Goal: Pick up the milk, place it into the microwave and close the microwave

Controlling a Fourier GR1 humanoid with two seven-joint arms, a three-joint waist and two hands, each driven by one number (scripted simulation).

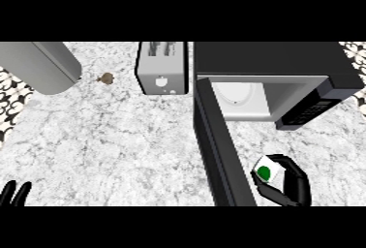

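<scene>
Right hand (289, 184) fingers curl round milk (266, 169) beside microwave door (221, 150).

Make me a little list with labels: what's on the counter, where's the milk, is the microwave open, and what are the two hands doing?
milk: white carton with a green dot, held in front of the microwave
right hand: curled round the milk
left hand: resting open at the lower left edge
microwave: door open, white plate inside
toaster: left of the microwave
counter: grey marble
</scene>
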